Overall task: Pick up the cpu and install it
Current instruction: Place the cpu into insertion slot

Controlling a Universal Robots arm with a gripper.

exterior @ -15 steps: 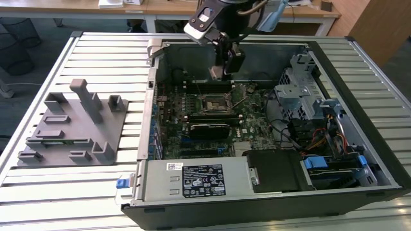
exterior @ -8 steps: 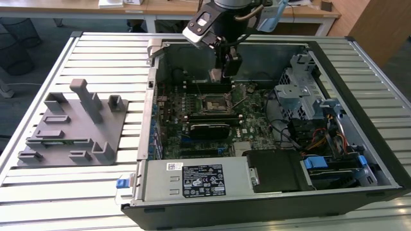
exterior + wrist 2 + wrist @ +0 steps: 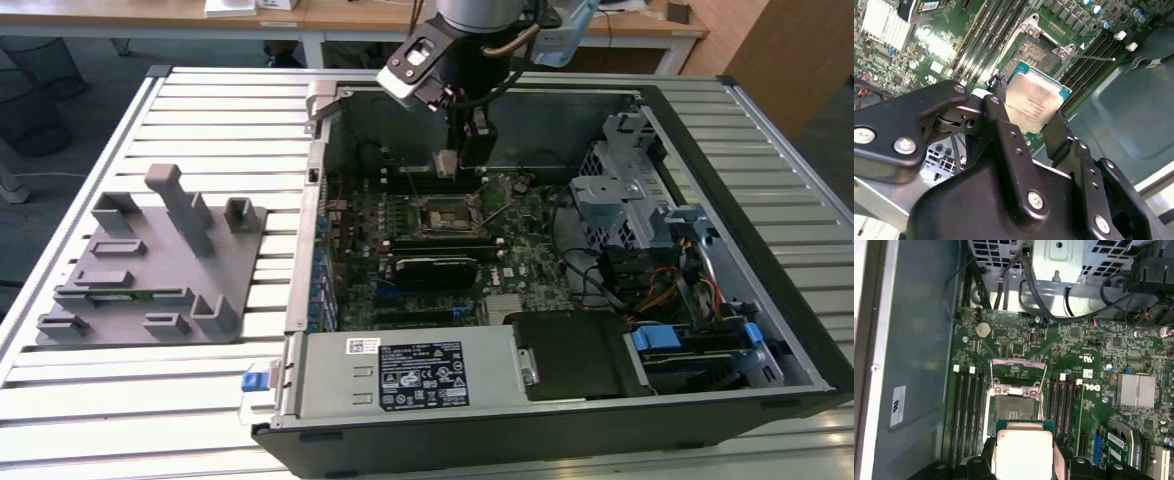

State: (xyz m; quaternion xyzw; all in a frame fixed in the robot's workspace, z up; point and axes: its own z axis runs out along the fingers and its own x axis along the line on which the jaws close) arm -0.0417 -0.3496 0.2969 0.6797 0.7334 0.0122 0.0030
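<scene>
The cpu [image 3: 1036, 102] is a flat square chip with a silvery top and pale edge, clamped by two opposite sides between the black fingers [image 3: 998, 97] of my gripper [image 3: 1029, 114], which is shut on it. In the first wrist view the cpu [image 3: 1024, 452] hangs above the motherboard, just short of the open socket [image 3: 1015, 409], whose load plate [image 3: 1019, 371] is swung up. In the exterior view my gripper [image 3: 455, 166] hovers inside the computer case, a little above and behind the socket [image 3: 441, 218].
The open computer case [image 3: 310, 200] lies on a slatted metal table [image 3: 200, 110]. Memory slots [image 3: 965, 415] flank the socket. A drive cage [image 3: 621, 200], cables and a power supply [image 3: 414, 375] fill the case. A grey fixture [image 3: 154, 260] with upright posts stands at the exterior view's left.
</scene>
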